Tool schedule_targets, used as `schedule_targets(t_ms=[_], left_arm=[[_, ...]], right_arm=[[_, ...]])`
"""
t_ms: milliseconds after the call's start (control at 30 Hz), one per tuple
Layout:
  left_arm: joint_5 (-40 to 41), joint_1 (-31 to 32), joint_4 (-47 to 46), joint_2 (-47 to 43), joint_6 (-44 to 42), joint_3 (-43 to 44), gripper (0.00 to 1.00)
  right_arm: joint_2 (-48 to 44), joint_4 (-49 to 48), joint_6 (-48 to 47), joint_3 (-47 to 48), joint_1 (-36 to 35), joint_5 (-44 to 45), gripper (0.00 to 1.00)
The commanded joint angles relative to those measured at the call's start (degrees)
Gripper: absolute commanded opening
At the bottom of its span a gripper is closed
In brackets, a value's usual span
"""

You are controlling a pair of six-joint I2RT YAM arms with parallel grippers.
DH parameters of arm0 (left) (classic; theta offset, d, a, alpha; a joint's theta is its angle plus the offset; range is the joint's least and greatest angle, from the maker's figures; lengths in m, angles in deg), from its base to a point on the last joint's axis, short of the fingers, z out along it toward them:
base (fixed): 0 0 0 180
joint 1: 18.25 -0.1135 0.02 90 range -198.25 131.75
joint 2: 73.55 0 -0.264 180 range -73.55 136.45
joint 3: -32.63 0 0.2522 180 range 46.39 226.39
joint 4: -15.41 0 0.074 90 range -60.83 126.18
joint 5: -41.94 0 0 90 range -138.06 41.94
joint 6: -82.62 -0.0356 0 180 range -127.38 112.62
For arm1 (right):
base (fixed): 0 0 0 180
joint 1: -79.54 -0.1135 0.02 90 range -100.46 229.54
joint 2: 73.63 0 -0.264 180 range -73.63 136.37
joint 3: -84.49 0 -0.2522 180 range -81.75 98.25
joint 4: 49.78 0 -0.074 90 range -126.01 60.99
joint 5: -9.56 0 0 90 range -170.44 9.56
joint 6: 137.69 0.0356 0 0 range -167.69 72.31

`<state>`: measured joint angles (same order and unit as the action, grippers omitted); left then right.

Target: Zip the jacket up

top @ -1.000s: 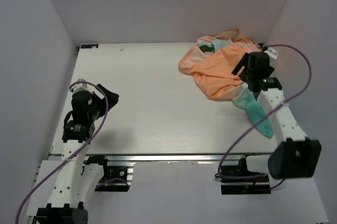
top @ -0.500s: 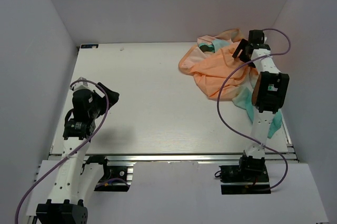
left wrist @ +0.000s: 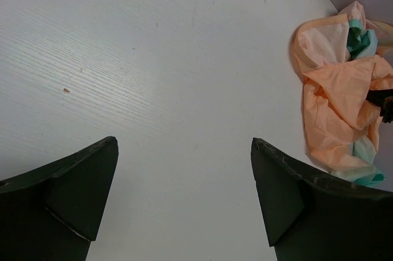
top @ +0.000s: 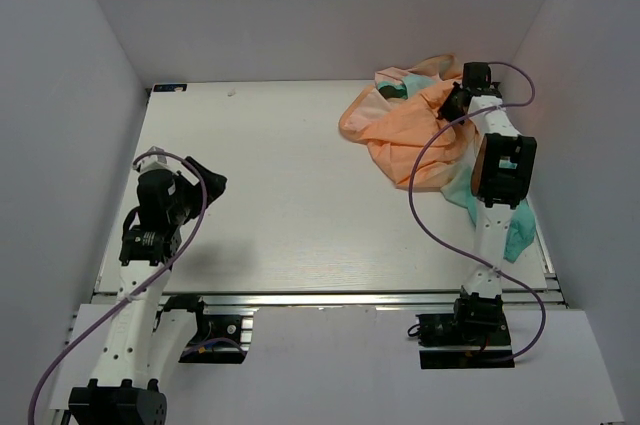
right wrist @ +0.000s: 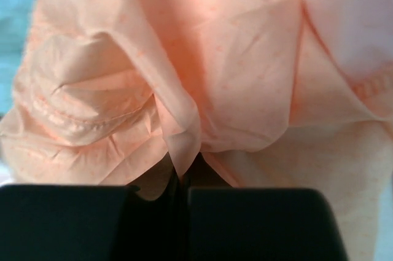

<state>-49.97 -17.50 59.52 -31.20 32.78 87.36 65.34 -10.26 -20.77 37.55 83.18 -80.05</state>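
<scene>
Left gripper hovers over the table near its left edge, jaws spread wide and holding nothing. The jacket lies crumpled at the far right corner, mostly peach-orange, with a teal part trailing toward the near edge. Right gripper sits on its far right side, clenched on an orange fold.

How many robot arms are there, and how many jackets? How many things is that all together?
robot arms: 2, the left arm and the right arm
jacket: 1
total: 3
</scene>
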Motion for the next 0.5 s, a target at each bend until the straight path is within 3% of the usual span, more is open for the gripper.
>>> schedule_targets(t_ms=[0, 133, 233, 333, 367, 467], left_arm=[[0.1, -0.1, 1.5, -3.2, -0.2, 1.4, 0.98], [0.3, -0.1, 2.1, -6.7, 0.1, 1.6, 0.98], [1.1, -0.1, 4.0, -8.4, 0.4, 2.5, 0.98], [2.3, -0.1, 5.9, -9.4, 0.4, 3.4, 0.98], [3.0, -0.1, 6.4, -9.5, 0.4, 3.8, 0.98], [4.3, -0.1, 8.1, -9.5, 0.8, 5.2, 0.98]], right_arm=[[-9.0, -4.8, 0.9, 3.5, -0.3, -7.6, 0.0], [-17.6, -4.9, -4.3, 6.1, -3.5, -12.8, 0.0], [-25.0, -1.3, -13.1, 6.5, -11.6, -11.6, 0.0], [-35.9, -2.2, -19.7, -5.2, -25.4, -8.5, 0.0], [-39.5, -4.0, -20.1, -17.0, -28.3, -8.6, 0.0], [-54.7, -13.4, -18.9, -36.5, -38.7, -9.5, 0.0]])
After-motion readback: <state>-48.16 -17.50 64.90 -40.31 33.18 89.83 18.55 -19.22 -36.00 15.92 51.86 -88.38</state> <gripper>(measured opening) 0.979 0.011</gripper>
